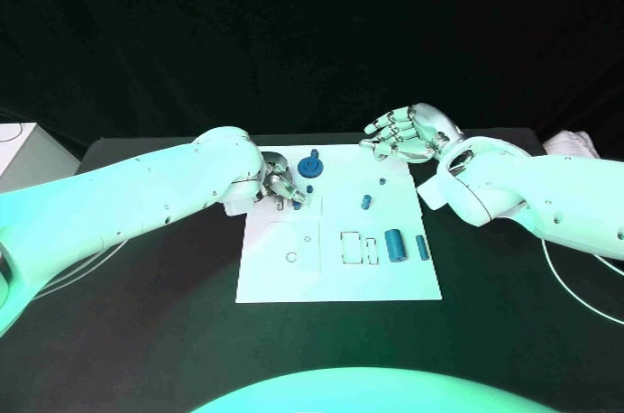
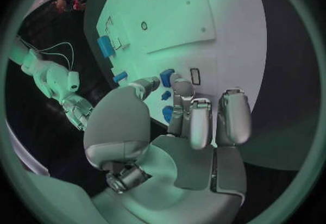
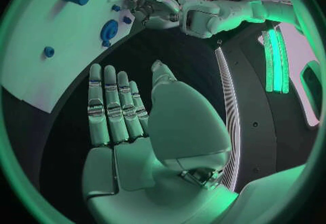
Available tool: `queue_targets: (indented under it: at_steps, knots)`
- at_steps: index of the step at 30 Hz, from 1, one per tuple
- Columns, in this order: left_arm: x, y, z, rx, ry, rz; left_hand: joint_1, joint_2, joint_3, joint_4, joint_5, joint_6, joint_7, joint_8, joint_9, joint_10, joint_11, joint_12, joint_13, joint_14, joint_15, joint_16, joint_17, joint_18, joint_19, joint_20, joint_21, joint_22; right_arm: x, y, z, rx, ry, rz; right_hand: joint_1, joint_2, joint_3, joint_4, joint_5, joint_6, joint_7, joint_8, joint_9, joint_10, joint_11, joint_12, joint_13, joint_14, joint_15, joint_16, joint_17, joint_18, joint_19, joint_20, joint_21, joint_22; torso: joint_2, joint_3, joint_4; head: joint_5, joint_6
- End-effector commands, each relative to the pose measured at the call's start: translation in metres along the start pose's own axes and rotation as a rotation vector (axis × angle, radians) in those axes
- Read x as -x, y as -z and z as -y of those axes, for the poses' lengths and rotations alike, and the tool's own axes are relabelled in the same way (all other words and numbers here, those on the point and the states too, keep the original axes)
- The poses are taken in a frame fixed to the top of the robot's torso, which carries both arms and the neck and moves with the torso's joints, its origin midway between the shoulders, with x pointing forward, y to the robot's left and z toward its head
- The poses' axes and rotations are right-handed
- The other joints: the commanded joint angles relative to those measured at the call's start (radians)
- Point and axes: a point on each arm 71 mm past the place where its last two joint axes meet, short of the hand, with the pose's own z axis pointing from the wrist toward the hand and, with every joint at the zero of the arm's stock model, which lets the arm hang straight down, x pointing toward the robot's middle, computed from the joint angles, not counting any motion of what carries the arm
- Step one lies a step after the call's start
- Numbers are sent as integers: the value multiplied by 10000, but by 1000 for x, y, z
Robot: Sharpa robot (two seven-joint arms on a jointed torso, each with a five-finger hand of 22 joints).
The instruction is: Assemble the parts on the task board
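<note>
A green-teal light washes the whole scene. The white task board (image 1: 338, 273) and the pale arms glow bright against a very dark bench (image 1: 156, 341) and a black backdrop. The silver left hand (image 2: 197, 120) catches soft highlights. Both wrist views bend straight edges and fade into a dark circular frame.

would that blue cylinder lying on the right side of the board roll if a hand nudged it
Probably yes. The blue cylinder lies on its side on the flat white task board, so a sideways nudge would likely roll it. It looks small, rigid and probably light, and its smooth round surface might slip in a loose pinch.
</note>
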Motion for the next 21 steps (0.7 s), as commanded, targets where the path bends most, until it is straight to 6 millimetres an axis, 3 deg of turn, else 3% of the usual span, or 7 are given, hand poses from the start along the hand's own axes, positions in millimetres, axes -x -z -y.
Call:
queue_targets:
  at_steps: [1, 13, 21]
  knots:
    - [-2, 0, -3, 140, 119, 18, 91, 20, -109, 128, -221, -17, 77, -71, 1, -20, 75, 18, 40, 813, -4, 13, 1907, -18, 6, 32, -45, 20, -1, 0, -1, 157, -42, -92, -133, 4, 22, 6, -94, -53, 472, -46, -20, 11, 82, 0, -37, 36, 33, -53, -26, 57, 16, 59, -14, -48, 5, 1, -14, 0, 6]
    - [3, 7, -9, 122, 357, 355, -83, 176, -629, 161, -1133, 28, 70, -63, 46, 102, 73, 212, 315, 824, -2, 22, 1936, -24, 33, 39, -38, 64, 1, 0, 1, 130, -33, -41, -215, 13, 3, 10, -142, -52, 476, -54, -36, 2, 88, 8, -83, 38, 39, -81, -56, 56, 15, 64, -13, -110, -17, -1, 6, -27, 13]
    - [11, 18, -5, -209, 639, 555, -125, 203, -717, 165, -1284, 32, 65, -53, 58, 113, 70, 237, 347, 827, -5, 26, 1945, -24, 37, 36, -36, 71, 3, 0, 2, 106, -29, 0, -244, 18, -2, 8, -144, -55, 480, -58, -43, -11, 92, 7, -105, 28, 44, -99, -71, 54, 7, 68, -16, -138, -4, -7, -13, -20, 85]
